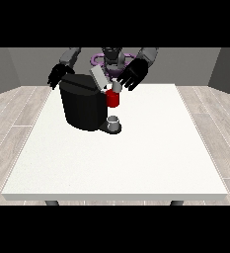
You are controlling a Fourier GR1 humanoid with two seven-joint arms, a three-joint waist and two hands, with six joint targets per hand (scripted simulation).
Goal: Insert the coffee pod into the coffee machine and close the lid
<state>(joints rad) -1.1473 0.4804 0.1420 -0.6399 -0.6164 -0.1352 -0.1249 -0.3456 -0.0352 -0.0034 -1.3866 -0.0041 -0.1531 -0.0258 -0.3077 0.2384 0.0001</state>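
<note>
A black coffee machine (82, 104) stands on the white table (136, 158) at the back left of centre. Its grey lid (98, 77) is tilted up and open above a red brew head (113, 99). A small grey coffee pod (116, 87) is held just above the red head, at the fingertips of the hand at the view's right (134, 74), which hangs over it with fingers spread downward. The hand at the view's left (59, 75) hovers by the machine's back left corner, holding nothing.
A small grey cup (114, 121) rests on the machine's drip base, below the red head. The table's broad white top stretches forward and to the right of the machine. Wooden floor surrounds the table.
</note>
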